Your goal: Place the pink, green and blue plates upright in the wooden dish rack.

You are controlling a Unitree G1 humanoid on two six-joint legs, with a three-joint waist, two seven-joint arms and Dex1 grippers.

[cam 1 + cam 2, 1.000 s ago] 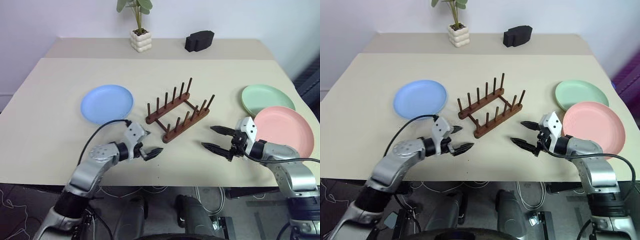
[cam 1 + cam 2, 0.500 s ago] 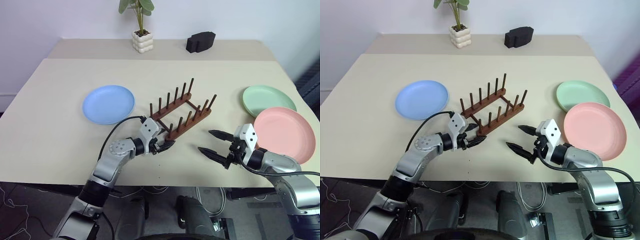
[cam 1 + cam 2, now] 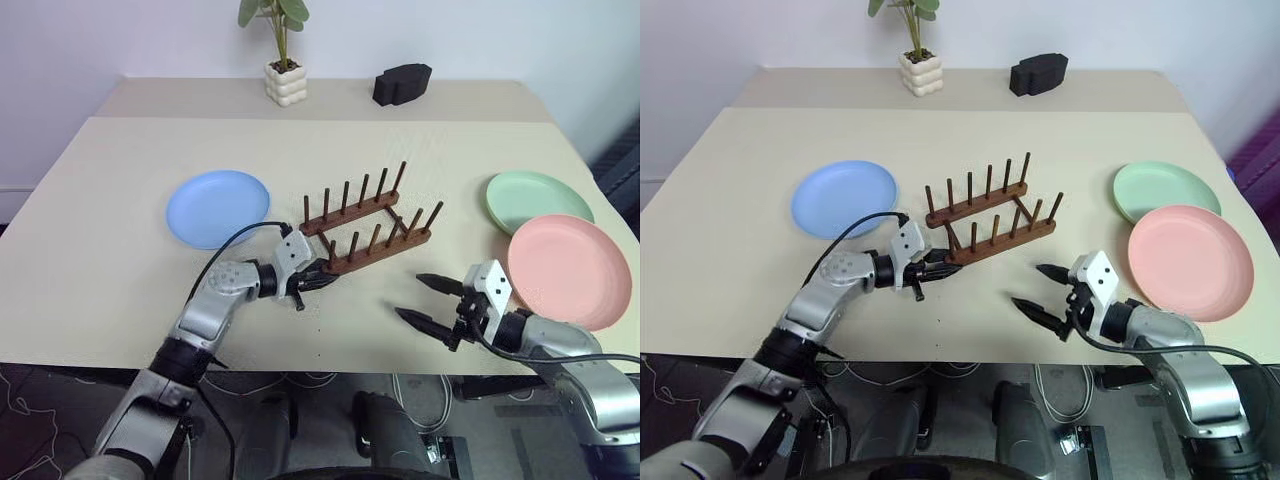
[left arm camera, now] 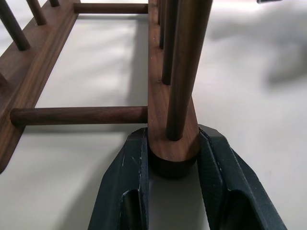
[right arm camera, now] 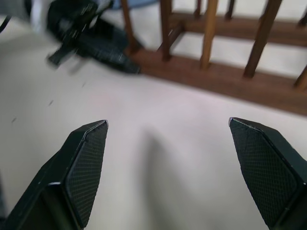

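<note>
1. The left pincer (image 3: 318, 282) is clamping the near end of the wooden dish rack (image 3: 372, 230), one finger on each side of its front rail; the right pincer (image 3: 432, 301) is hovering wide open and empty over the tabletop (image 3: 120, 180), just beside the rack
2. The rack's rails are running away from the left pincer toward the right
3. The blue plate (image 3: 217, 207) is lying nearest the left arm; the pink plate (image 3: 568, 270) and green plate (image 3: 535, 200) are sitting by the right arm, overlapping, contact unclear
</note>
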